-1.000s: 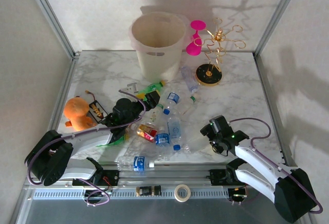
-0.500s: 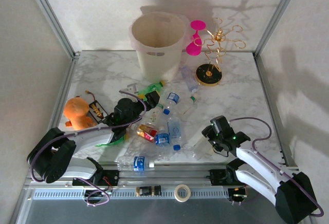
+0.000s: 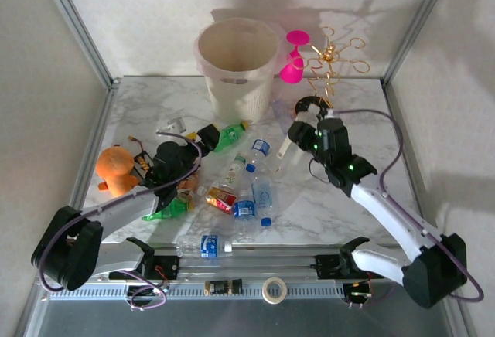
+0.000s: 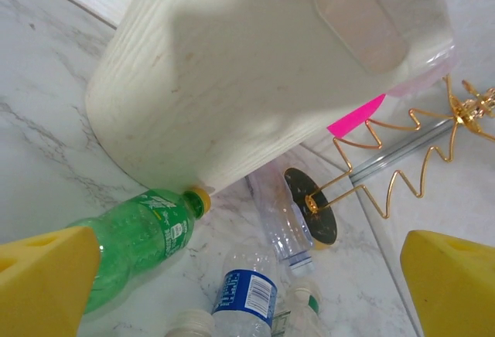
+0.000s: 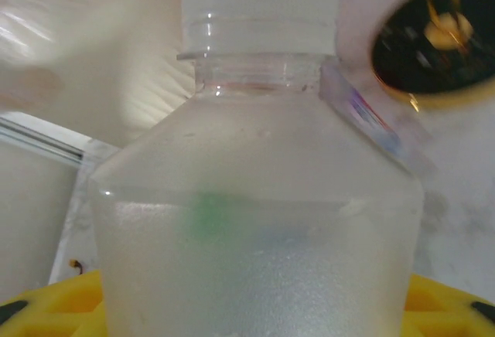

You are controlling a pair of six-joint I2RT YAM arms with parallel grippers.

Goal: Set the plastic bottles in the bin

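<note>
Pointing cap-up, long axis across the fingers, the clear frosted plastic bottle (image 5: 255,221) sits clamped in the right gripper (image 3: 303,131). It has been carried from the near side of the marble table (image 3: 155,113) toward the tall cream-white perforated bin (image 3: 236,82). The left gripper (image 3: 206,136) gapes wide beside a green plastic bottle (image 4: 135,240).

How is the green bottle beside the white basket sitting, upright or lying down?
Lying down. The green bottle rests on its side on the marble table, its yellow cap pointing toward the basket.

Marble table (image 3: 155,105) bears plastic bottles (image 3: 244,205), bin (image 3: 238,82), plush toy (image 3: 114,168), perhaps goblet (image 3: 292,55).
</note>
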